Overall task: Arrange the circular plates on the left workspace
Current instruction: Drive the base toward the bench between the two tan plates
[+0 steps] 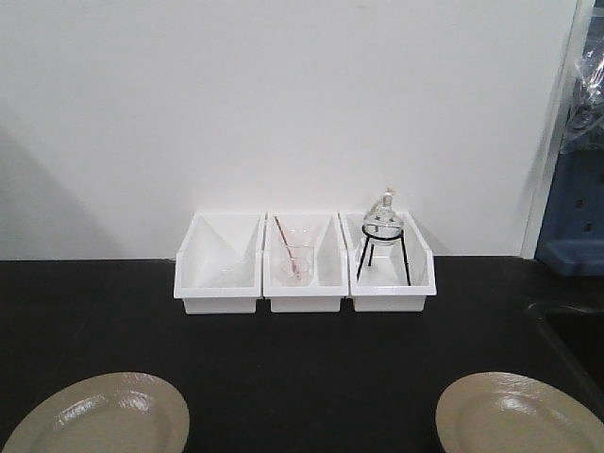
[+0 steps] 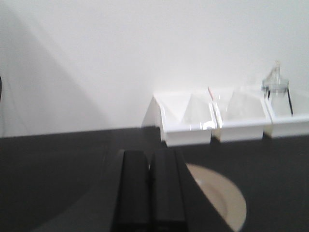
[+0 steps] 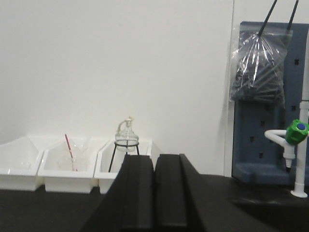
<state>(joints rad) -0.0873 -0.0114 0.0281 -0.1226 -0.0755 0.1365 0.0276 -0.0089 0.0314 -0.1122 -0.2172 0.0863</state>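
Note:
Two round beige plates lie flat on the black benchtop [image 1: 302, 359] near its front edge: one plate at the left [image 1: 99, 417], one at the right [image 1: 519, 415]. The grippers do not show in the front view. In the left wrist view my left gripper [image 2: 150, 164] is shut and empty, raised over the bench, with the left plate [image 2: 219, 198] just to its right below. In the right wrist view my right gripper [image 3: 154, 166] is shut and empty; no plate shows there.
Three white bins stand in a row against the back wall: an empty one [image 1: 219, 264], one holding a glass beaker with a red rod [image 1: 304, 264], one holding a glass flask on a black tripod [image 1: 389, 260]. A sunken sink [image 1: 580, 330] and a tap [image 3: 295, 145] are at the right.

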